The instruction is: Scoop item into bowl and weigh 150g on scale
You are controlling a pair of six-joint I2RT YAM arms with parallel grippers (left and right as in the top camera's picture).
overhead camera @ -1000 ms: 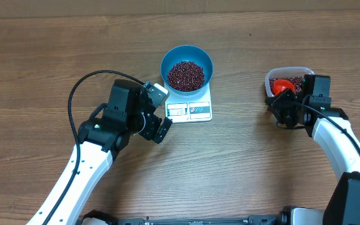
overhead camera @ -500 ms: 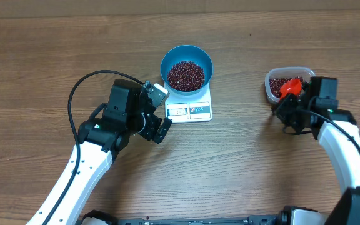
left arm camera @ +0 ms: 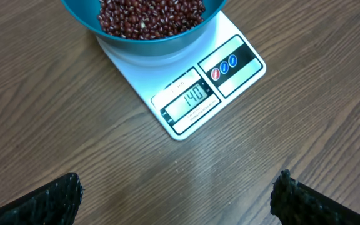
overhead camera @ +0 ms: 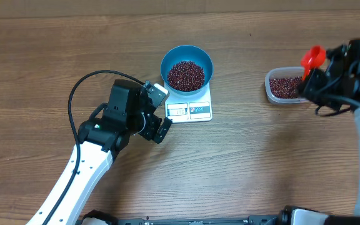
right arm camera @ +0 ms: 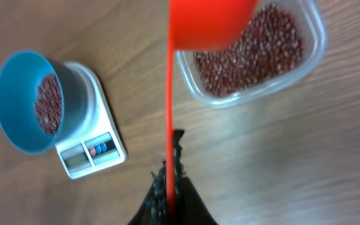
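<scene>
The blue bowl (overhead camera: 167, 62), holding a heap of dark red beans (overhead camera: 186, 75), stands on the white scale (overhead camera: 189, 110). In the left wrist view the scale's display (left arm camera: 191, 98) reads 140. My left gripper (overhead camera: 160, 111) is open over bare table just in front of the scale, its fingertips (left arm camera: 60, 195) wide apart. My right gripper (right arm camera: 170, 181) is shut on the thin handle of a red scoop (right arm camera: 208, 22). It holds the scoop raised over the clear tub (overhead camera: 269, 85) of beans (right arm camera: 255, 53). The scoop's contents are hidden.
The wooden table (overhead camera: 261, 162) stretches in every direction. The clear tub sits to the right of the scale, with a strip of bare wood between them. A black cable (overhead camera: 80, 87) loops off my left arm.
My right gripper has lifted the red scoop out of the tub, rising and moving to the right and back. The left arm has not moved.
</scene>
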